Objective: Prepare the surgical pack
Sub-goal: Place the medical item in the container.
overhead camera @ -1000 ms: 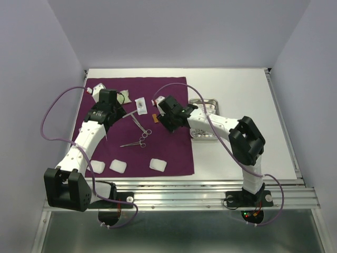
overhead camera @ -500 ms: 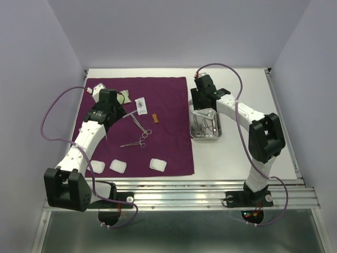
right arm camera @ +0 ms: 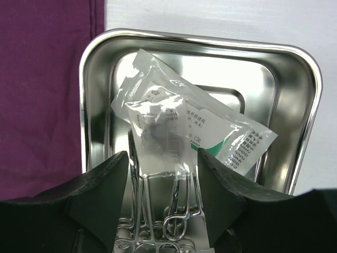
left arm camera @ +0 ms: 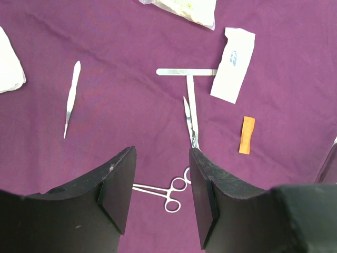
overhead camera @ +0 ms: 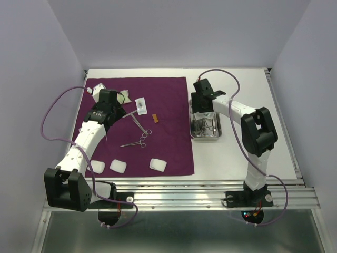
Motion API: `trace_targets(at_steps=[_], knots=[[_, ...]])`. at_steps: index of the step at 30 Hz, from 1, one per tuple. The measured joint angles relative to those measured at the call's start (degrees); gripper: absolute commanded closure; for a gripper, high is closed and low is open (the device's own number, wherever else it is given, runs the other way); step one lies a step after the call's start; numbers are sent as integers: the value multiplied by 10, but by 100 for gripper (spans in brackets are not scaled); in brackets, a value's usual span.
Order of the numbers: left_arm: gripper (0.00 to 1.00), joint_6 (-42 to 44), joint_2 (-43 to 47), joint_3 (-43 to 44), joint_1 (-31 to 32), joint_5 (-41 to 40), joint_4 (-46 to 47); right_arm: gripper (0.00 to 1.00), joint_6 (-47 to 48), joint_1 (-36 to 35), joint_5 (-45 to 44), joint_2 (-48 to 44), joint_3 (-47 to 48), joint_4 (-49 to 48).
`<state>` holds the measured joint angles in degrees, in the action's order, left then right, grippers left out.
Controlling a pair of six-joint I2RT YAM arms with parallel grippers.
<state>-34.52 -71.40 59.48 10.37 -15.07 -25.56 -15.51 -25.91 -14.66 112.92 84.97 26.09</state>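
The right pincer [right arm camera: 163, 176] hovered over the steel tray [right arm camera: 95, 63] with its jaws parted and gripping nothing. A clear packet [right arm camera: 158, 132] lay in the tray between the fingers, and no clamping on it could be seen. It rested partly on a printed white packet [right arm camera: 231, 139], with ring-handled forceps [right arm camera: 174, 224] underneath at the tray's near end. The tray sat on the white worktop [overhead camera: 247, 84], just beside the right edge of the purple drape [overhead camera: 168, 153].

The left pincer [left arm camera: 160, 200] hung released and empty above the drape, which was spread flat. Ahead of its fingers lay scissors [left arm camera: 190, 118], with a second pair of forceps [left arm camera: 163, 192] just beyond the fingertips. A slim steel tool [left arm camera: 71, 97] lay to the left, and a flat steel strip [left arm camera: 184, 71] touched a white sachet [left arm camera: 233, 66]. An orange strip [left arm camera: 247, 135] lay near the scissors. Three gauze pads [overhead camera: 118, 166] lined the drape's near edge.
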Motion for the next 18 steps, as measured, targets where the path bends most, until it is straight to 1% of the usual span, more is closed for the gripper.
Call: trace_targets(at_steps=[2,3,4,13,18], knots=[[44,0,0,0,0,0,0,35,-2,0,-3,8,5,-1],[44,0,0,0,0,0,0,30,-3,0,-4,13,9,-4],[44,0,0,0,0,0,0,29,-3,0,-5,16,12,-6],[44,0,0,0,0,0,0,27,-6,0,-11,27,24,-14],[44,0,0,0,0,-1,0,27,-4,-3,2,-1,21,-14]])
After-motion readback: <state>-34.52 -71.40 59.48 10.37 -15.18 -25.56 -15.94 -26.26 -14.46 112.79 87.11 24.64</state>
